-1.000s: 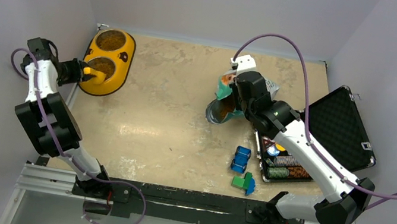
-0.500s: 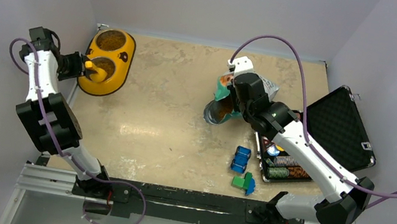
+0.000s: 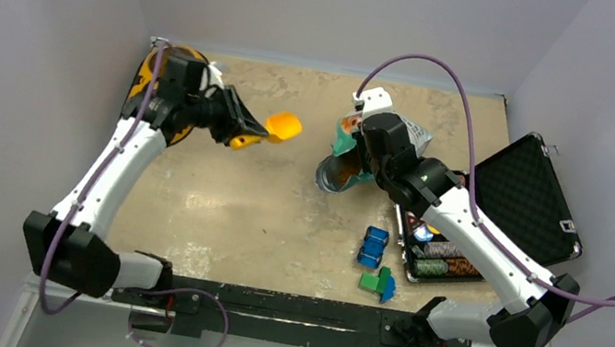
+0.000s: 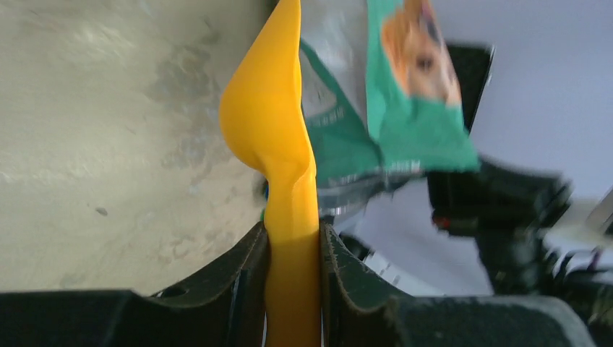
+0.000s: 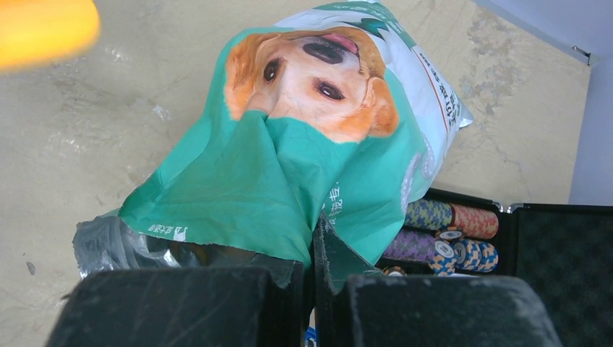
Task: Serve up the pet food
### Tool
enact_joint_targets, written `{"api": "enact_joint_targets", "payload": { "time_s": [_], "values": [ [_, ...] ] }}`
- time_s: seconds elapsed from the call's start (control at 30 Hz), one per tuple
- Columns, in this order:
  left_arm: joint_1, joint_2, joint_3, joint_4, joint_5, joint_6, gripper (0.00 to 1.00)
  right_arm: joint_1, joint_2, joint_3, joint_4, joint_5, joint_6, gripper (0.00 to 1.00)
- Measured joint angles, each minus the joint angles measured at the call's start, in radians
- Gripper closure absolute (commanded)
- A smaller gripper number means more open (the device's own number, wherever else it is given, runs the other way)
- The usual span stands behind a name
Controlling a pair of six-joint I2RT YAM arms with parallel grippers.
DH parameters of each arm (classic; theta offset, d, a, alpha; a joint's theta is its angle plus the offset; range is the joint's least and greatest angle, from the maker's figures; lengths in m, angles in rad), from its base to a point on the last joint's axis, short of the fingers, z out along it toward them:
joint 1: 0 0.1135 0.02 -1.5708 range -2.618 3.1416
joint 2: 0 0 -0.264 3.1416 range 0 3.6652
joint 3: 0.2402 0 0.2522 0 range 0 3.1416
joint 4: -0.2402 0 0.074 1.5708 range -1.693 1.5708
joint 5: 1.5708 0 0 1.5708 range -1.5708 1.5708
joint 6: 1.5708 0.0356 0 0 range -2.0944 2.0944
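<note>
Left gripper [image 3: 240,135], upper left of centre, jaws closed on yellow scoop [image 3: 282,125] handle. Right gripper [image 3: 353,157], upper centre, pinches rim of teal pet food bag [image 5: 318,144]; kibble [image 3: 347,173] visible in its open mouth, beside chip case [image 3: 528,199].

— Item: pet food bag [image 3: 362,149], position?
— Mid-surface. Scoop [image 3: 282,125] left of it; open case [image 3: 523,200] right; feeding dish [image 3: 147,83] far left; blocks [image 3: 374,247] before it.

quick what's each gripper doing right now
Left gripper: closed on the yellow scoop.
Right gripper: closed on the pet food bag.
</note>
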Motion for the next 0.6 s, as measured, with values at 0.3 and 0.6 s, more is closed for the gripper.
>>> {"api": "enact_joint_targets", "payload": {
  "time_s": [0.3,0.6],
  "values": [
    [-0.491,-0.1,0.196,-0.351,-0.163,0.309,1.0,0.01,0.013,0.002,0.006,0.009,0.0,1.0],
    [-0.665,-0.05,0.418,-0.563,-0.263,0.447,1.0,0.011,0.016,0.005,0.006,0.006,0.005,1.0]
  ]
}}
